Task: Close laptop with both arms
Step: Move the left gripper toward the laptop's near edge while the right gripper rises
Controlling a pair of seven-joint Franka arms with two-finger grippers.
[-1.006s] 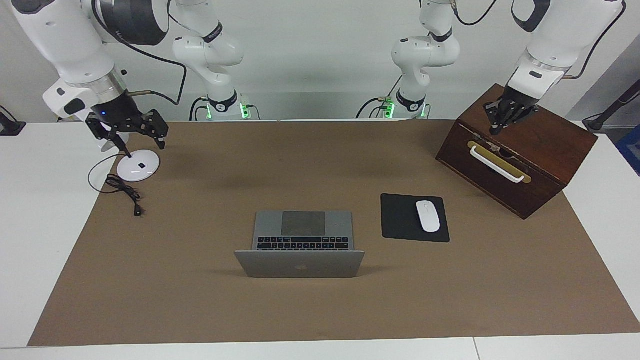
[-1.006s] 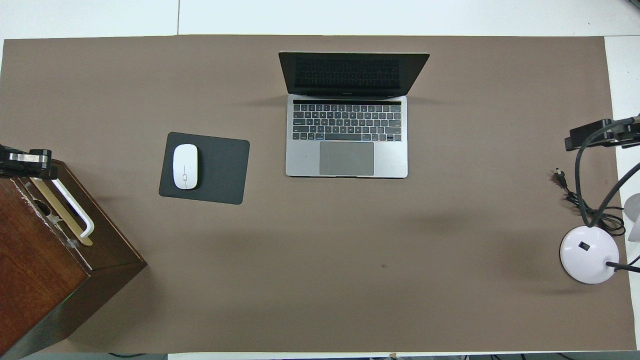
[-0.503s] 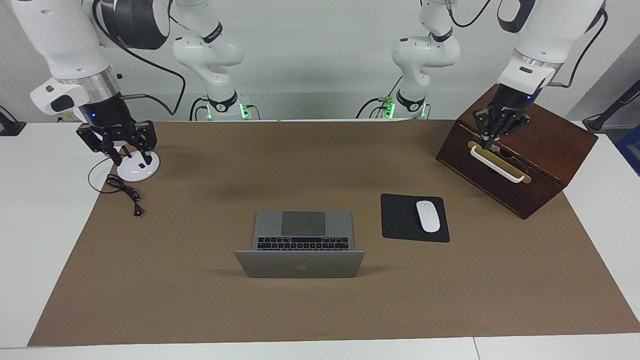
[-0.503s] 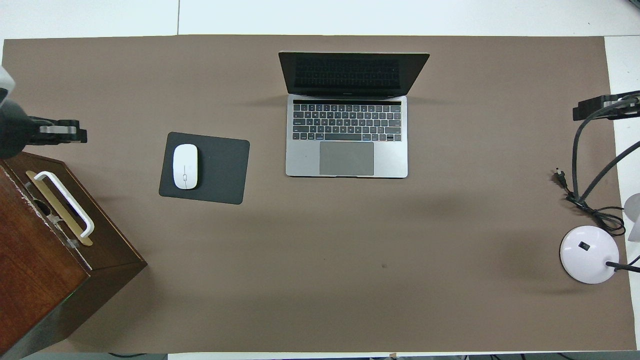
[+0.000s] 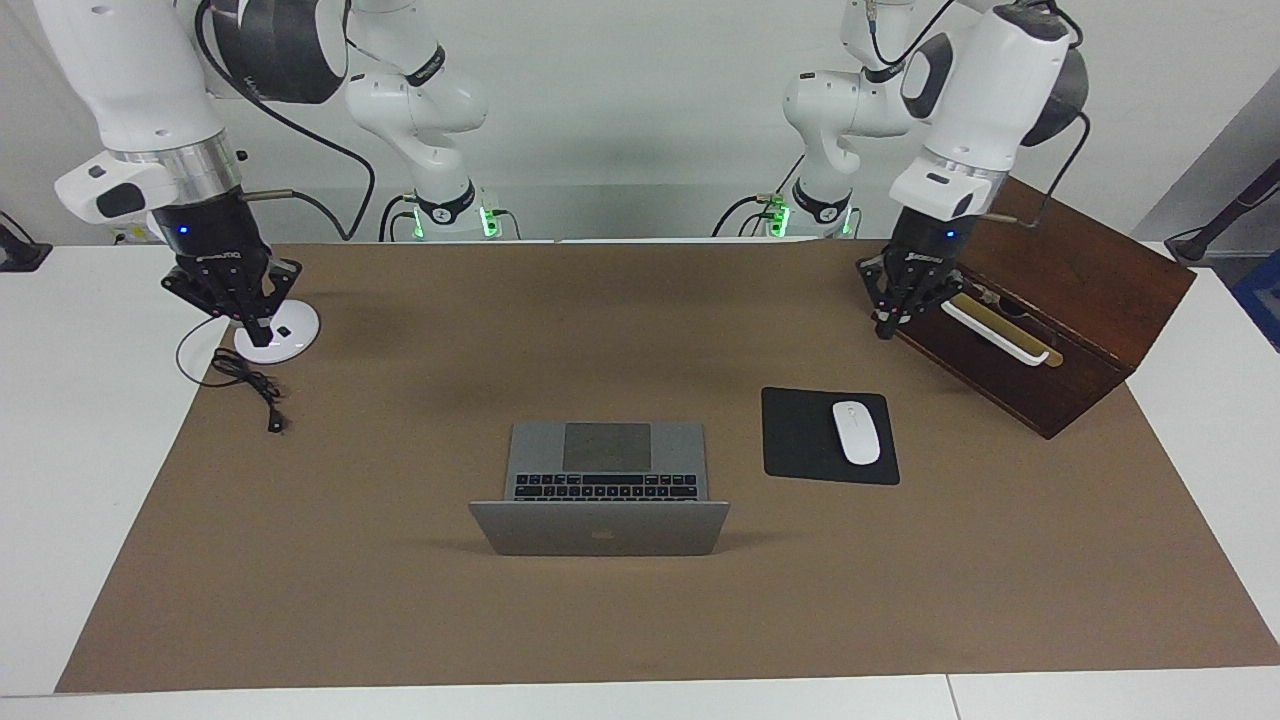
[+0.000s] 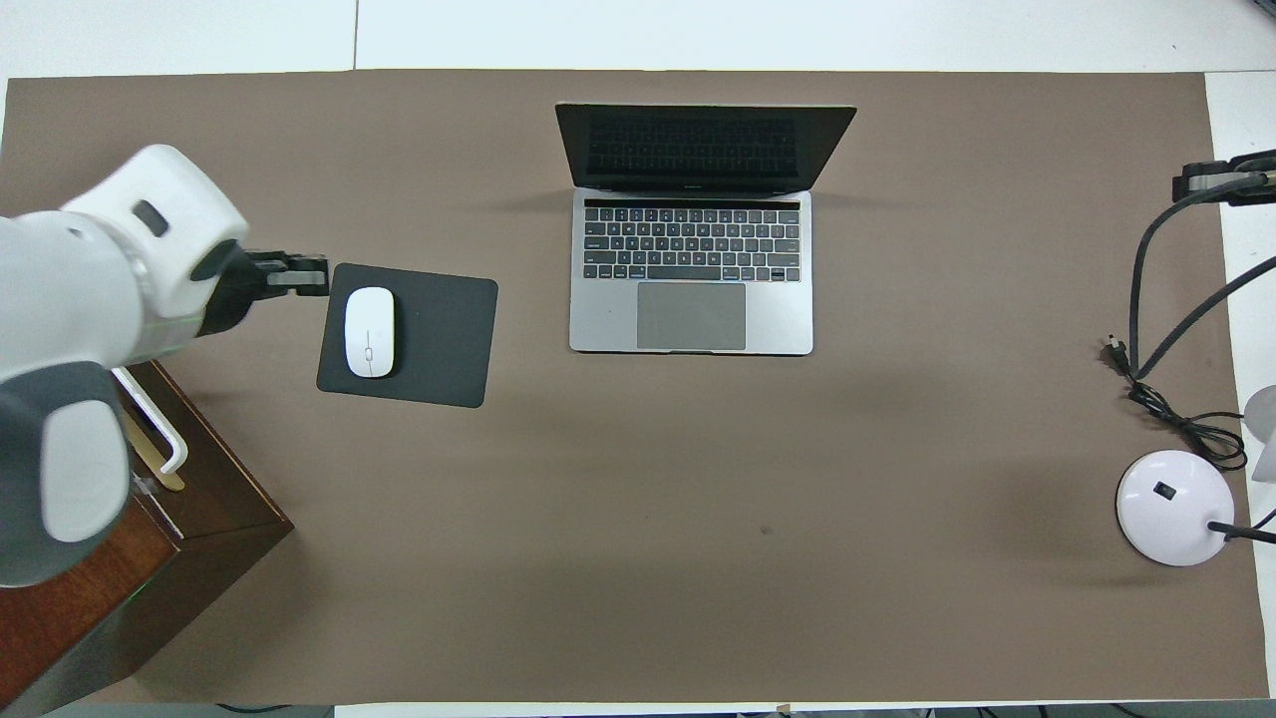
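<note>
Since the earlier frames the left claw (image 5: 887,322) has been carried off the top of the wooden box (image 5: 1070,330) and out past the box's corner, and it is now seen raised over the brown mat (image 5: 640,620) beside the box's white handle (image 5: 1000,334); in the overhead view the left claw (image 6: 299,276) is seen just beside the edge of the black mouse pad (image 6: 439,339), on which a white mouse (image 6: 369,332) is laid; its fingers appear drawn together, with nothing held. The right claw (image 5: 252,330) has been turned and shifted slightly away from the white round lamp base (image 5: 290,340) at the right arm's end of the surface (image 5: 60,450); whether its fingers are open or closed cannot be told; a black cable (image 5: 250,385) is coiled on the mat just beside that base. The laptop (image 5: 606,480) is found open in the middle of the mat, well apart from both claws, between them along the surface; its lid is stood upright and its keyboard and trackpad are turned toward the robots; it is touched by neither claw.
</note>
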